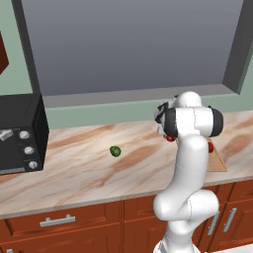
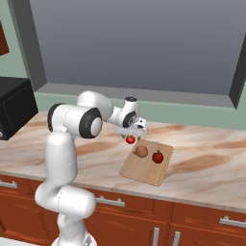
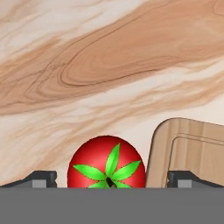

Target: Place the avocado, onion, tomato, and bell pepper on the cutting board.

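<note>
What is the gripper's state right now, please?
Gripper: open, its jaws wide on either side of the tomato, beside the cutting board; not closed on it.

We see a smooth marbled stone counter [image 3: 87, 65], a matt light wooden cutting board [image 3: 192, 148], and a glossy tomato [image 3: 106, 164].

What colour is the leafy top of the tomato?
Bright green, on the red tomato; it shows best in the hand view.
</note>
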Motion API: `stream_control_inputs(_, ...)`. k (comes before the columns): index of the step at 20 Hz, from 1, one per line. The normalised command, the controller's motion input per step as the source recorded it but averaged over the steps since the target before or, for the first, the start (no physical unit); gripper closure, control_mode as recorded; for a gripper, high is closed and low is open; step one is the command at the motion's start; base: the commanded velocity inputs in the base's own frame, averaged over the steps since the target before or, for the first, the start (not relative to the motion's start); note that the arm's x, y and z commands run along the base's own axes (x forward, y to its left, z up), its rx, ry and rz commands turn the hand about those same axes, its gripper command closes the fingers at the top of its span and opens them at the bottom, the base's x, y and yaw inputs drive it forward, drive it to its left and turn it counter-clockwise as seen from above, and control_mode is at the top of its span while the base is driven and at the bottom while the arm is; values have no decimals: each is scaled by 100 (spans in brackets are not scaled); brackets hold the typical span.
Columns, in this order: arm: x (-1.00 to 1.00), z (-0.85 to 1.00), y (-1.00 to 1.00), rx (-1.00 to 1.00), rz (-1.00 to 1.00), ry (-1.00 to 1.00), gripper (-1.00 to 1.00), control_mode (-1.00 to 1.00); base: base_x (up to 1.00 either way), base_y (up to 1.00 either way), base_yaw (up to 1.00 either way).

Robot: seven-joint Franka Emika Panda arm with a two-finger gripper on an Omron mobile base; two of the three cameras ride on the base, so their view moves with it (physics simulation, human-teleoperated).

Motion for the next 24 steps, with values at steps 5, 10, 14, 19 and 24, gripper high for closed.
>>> stream_control_inputs(5,0,-24,0,0,0,4,-100,-100,0,0,0)
stream_control_inputs(10,0,-15,0,0,0,3,100,-100,0,0,0)
stream_control_inputs(14,-25,30,0,0,0,0,100,-100,0,0,0)
stream_control_inputs(19,-41,92,0,1,0,-1,100,-100,0,0,0)
stream_control_inputs(24,-84,95,0,1,0,-4,100,-100,0,0,0)
